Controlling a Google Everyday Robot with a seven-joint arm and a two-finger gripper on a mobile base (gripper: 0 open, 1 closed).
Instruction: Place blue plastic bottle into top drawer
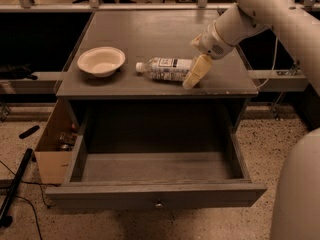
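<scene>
The blue plastic bottle (165, 69) lies on its side on the grey cabinet top (150, 29), with its white cap pointing left toward the bowl. My gripper (196, 72) hangs from the white arm (240, 19), tilted down, and sits at the bottle's right end, touching or almost touching it. The top drawer (155, 194) is pulled out wide below the cabinet top. Its grey inside shows nothing in it, and its small round knob (159, 204) is on the front panel.
A cream round bowl (101, 60) stands on the cabinet top left of the bottle. A brown cardboard box (52, 149) stands on the floor against the drawer's left side. A black pole (14, 186) lies on the floor at the left.
</scene>
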